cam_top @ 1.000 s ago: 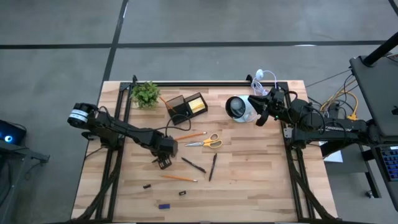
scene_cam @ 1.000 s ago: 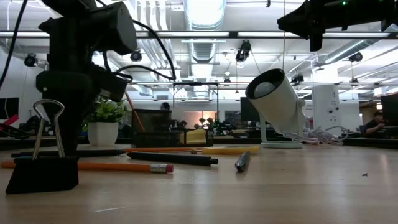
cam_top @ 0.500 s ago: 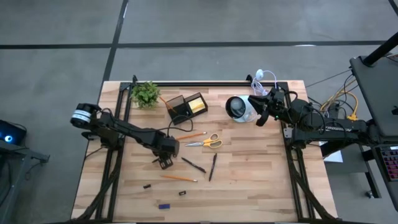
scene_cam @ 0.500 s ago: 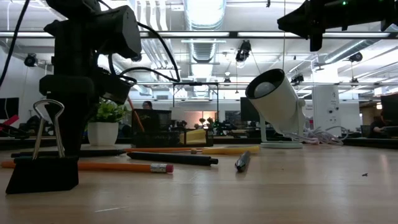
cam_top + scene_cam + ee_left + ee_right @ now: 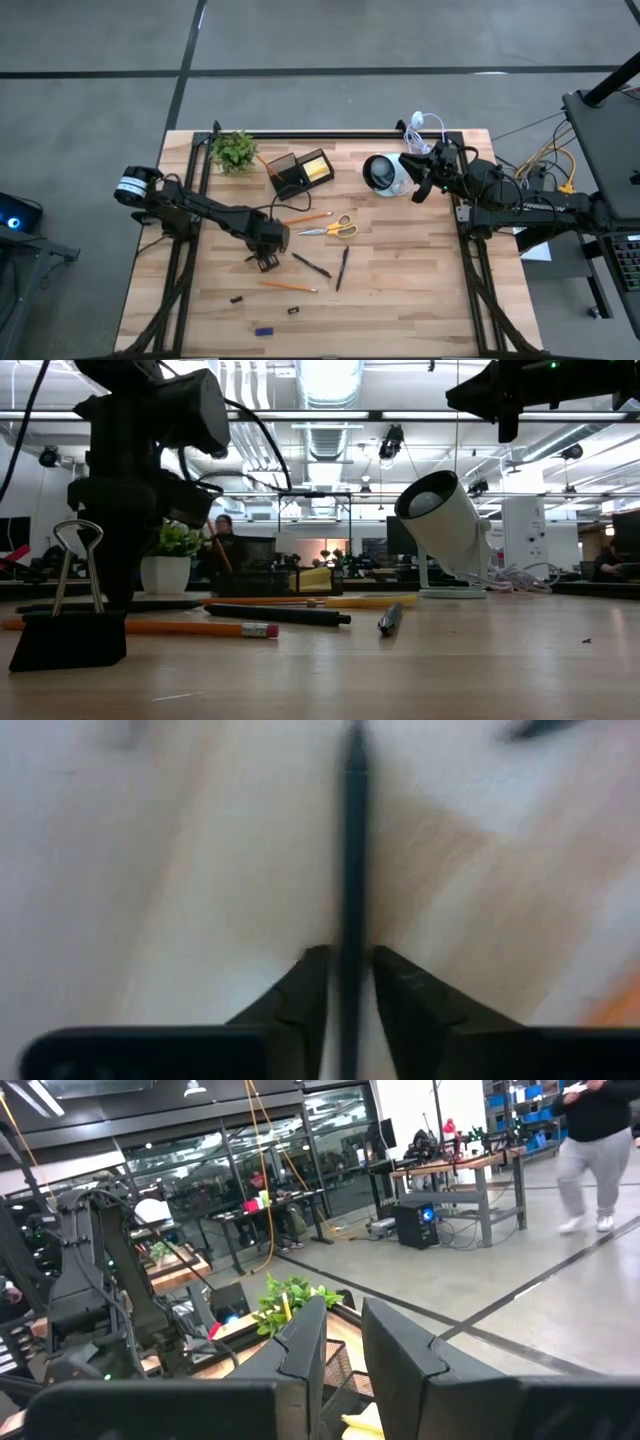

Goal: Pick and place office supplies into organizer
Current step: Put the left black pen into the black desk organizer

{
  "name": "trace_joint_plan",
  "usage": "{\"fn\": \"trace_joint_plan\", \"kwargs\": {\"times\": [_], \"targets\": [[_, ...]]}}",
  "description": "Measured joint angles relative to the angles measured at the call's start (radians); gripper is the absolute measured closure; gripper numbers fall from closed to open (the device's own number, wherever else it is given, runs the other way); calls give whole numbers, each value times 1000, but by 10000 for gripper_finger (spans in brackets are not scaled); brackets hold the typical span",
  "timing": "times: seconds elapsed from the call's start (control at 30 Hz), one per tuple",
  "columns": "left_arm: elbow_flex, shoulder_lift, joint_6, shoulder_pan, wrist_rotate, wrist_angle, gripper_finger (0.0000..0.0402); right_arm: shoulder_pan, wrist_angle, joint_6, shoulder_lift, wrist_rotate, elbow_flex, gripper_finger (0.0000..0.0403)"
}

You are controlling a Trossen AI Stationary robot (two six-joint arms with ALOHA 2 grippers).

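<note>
My left gripper (image 5: 265, 260) points down at the table's left middle, shut on a dark pen (image 5: 352, 840) that lies flat on the wood. Two more dark pens (image 5: 311, 265) (image 5: 342, 268), two orange pencils (image 5: 305, 217) (image 5: 288, 286), the scissors (image 5: 335, 228) and small dark and blue bits (image 5: 264, 331) lie loose around it. The black organizer (image 5: 290, 172) stands at the far side with a yellow sticky-note block (image 5: 318, 167) in it. My right gripper (image 5: 418, 187) hangs high at the far right, its fingers a narrow gap apart, with nothing between them. My left gripper pinches the dark pen's shaft (image 5: 351, 935) between its two fingers, one on each long side. The fingers come from above, pointing down, and lie across the pen. The pen rests along its length on the table (image 5: 170, 605).
A small green plant (image 5: 233, 150) stands left of the organizer and a white round lamp (image 5: 383, 173) with its cable right of it, under my right gripper. A black binder clip (image 5: 70, 630) stands near the front edge. Bare wood lies on the table's right half.
My left gripper has sunk a little toward the table over the dark pen and has drawn its fingers closer together around it. The pen and the other supplies lie where they were.
</note>
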Motion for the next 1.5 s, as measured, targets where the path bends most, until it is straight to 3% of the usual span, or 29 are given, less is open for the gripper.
{"fn": "trace_joint_plan", "kwargs": {"times": [0.17,1.5], "targets": [[-11,0,0,1,25,9,389,0,-2,-3,0,0,0,344],[-10,-102,66,0,21,-19,389,0,-1,-3,0,1,0,344]]}}
